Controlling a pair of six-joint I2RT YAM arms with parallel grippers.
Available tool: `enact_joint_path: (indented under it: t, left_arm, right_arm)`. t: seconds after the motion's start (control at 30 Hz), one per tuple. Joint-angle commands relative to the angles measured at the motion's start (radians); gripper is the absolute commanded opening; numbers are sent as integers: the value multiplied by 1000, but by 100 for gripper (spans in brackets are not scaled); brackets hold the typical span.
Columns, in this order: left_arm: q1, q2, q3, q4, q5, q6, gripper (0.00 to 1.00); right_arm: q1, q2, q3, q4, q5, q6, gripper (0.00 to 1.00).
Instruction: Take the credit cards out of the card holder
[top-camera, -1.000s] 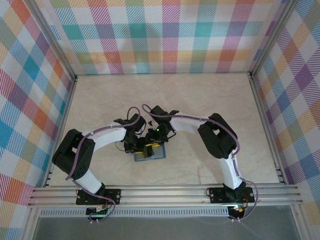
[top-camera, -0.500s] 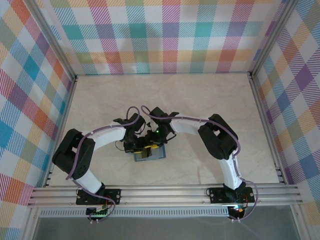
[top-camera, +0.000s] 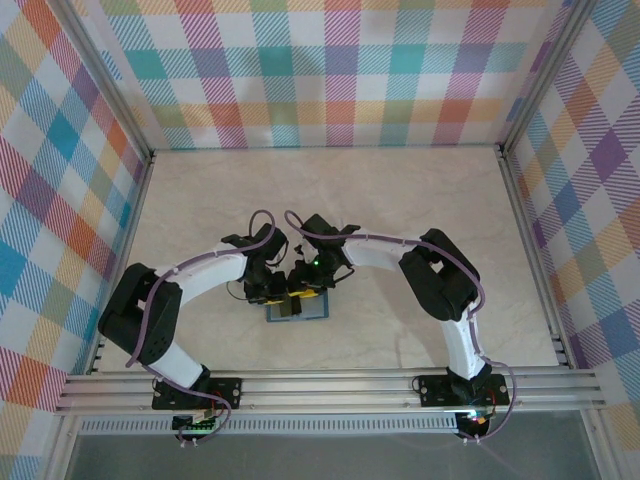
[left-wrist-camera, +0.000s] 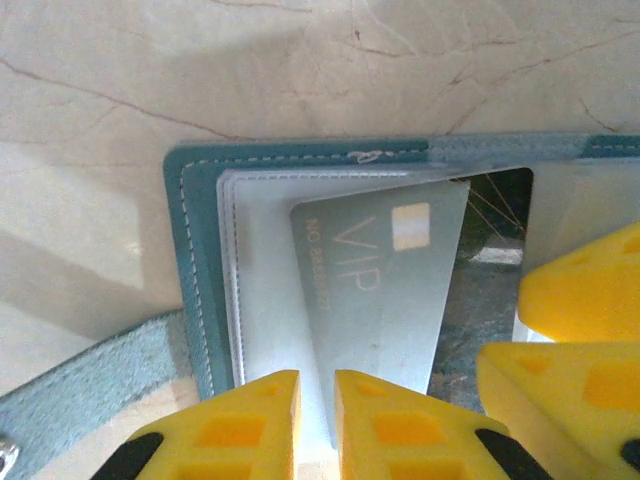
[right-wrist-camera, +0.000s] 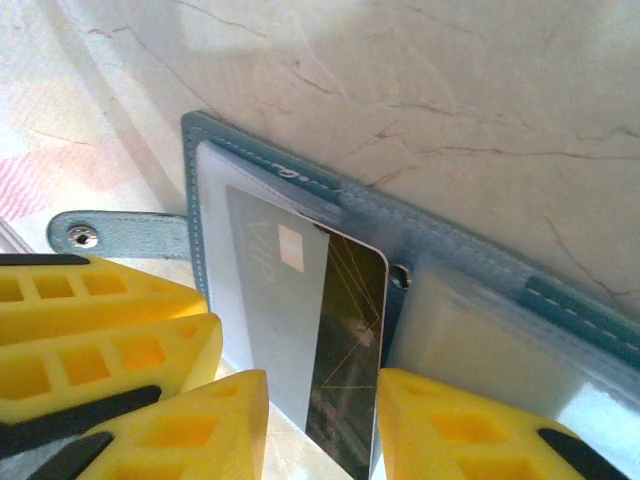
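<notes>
card holder (left-wrist-camera: 190, 260) lies open on the tabletop (left-wrist-camera: 300, 70), one credit card (left-wrist-camera: 375, 290) half out. my left tool (left-wrist-camera: 315, 425) is nearly pressed together and my right tool (right-wrist-camera: 322, 430) straddles the card; i cannot tell if either pinches it. i'd pin the holder and pull straight along the pocket.

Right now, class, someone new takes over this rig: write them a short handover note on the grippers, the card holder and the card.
Left gripper: jaws nearly together at the lower edge of the card; grip unclear.
Right gripper: jaws apart, one either side of that card; grip unclear.
Card holder lies open on the table; the card sticks partly out of its pocket, tilted.
Done: card started out. To do: pull it free; check other pockets.
</notes>
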Motion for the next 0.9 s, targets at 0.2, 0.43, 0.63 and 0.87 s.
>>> enact_joint_path:
  t: [0.2,0.43,0.63,0.87]
  left_arm:
    - [10,18,-6,-42,-65,24,11]
    - [12,91,-29,3,-53,28,9]
    - [12,108,-32,9,-53,34,8]
    - [12,113,-34,13,-47,33,8]
  right_arm:
    - [-2,19,13,54,-87,30,31]
    - [-2,-4,-6,-9,18,19,30]
    - [-2,14,-3,-27,38,5,30]
    - [4,33,4,-43,11,-23,30]
